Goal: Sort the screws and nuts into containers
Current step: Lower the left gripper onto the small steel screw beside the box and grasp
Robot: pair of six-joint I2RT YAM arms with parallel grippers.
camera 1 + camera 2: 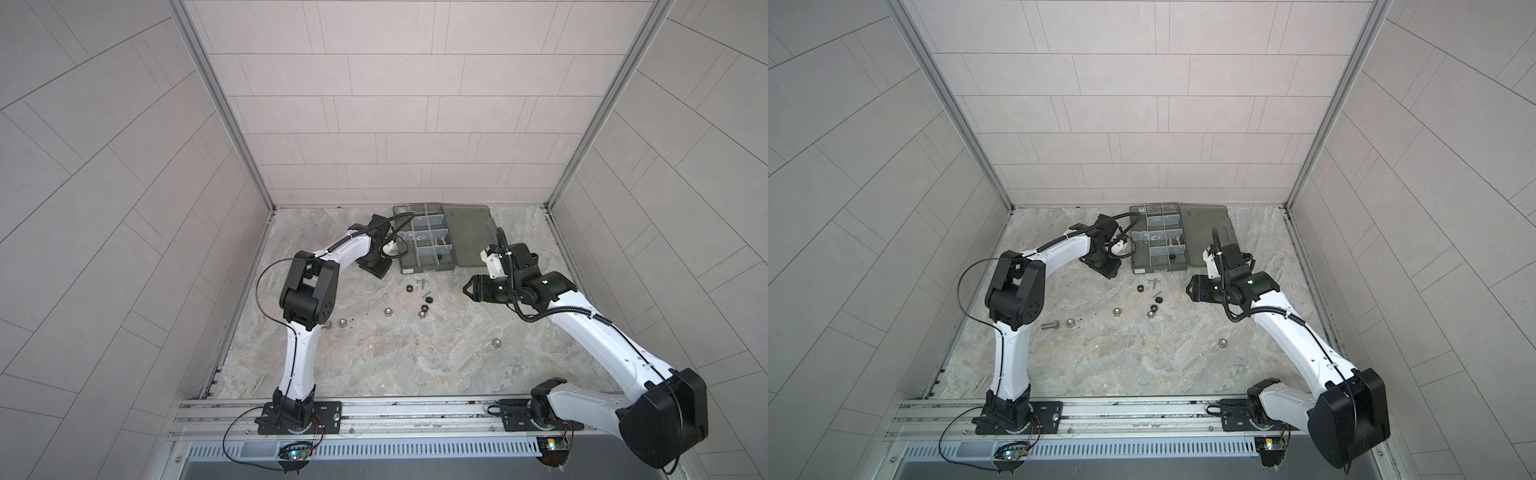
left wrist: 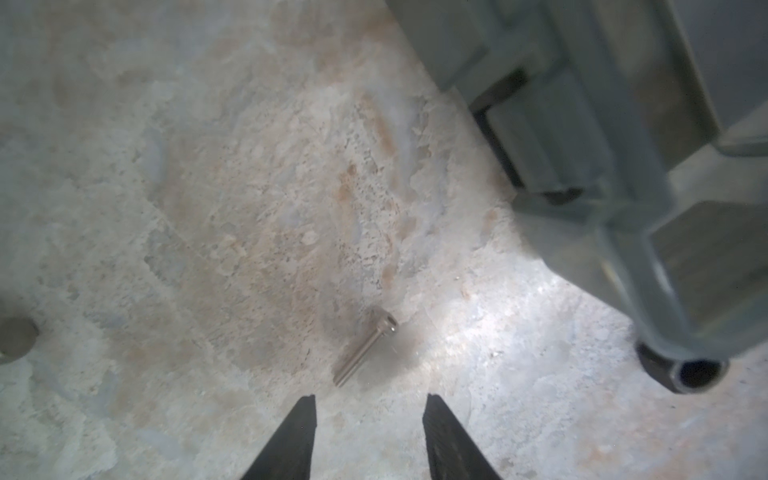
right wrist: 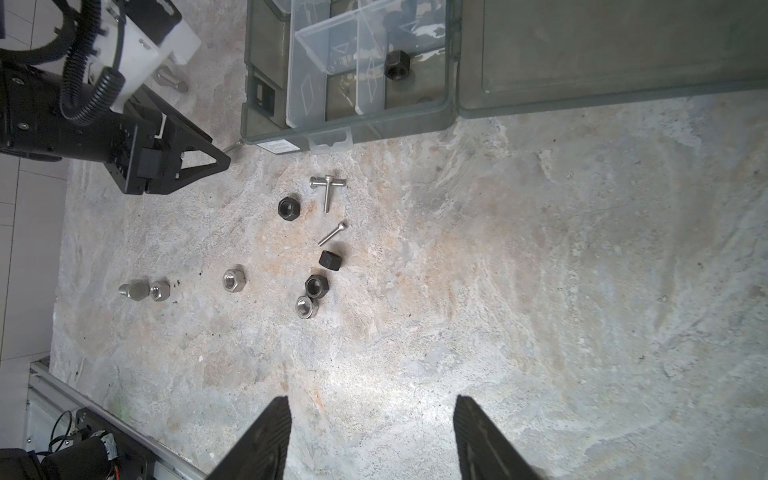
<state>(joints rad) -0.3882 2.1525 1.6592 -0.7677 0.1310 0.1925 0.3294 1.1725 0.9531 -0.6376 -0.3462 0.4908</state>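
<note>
Silver thin screw (image 2: 365, 347) lies on the marble table (image 2: 208, 208) beside the organizer box (image 2: 582, 124) corner, just ahead of my left gripper (image 2: 370, 399): jaws partly spread, empty. I'd straddle the shank crosswise, low.

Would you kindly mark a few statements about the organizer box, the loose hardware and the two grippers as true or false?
1. The lid of the organizer box lies open. True.
2. A black nut sits in one compartment of the box. True.
3. The right gripper holds a silver nut. False: its jaws are open and empty.
4. Every screw is already in the box. False: thin screws lie loose on the table.
5. The left gripper has its jaws open near a small screw on the table. True.
</note>
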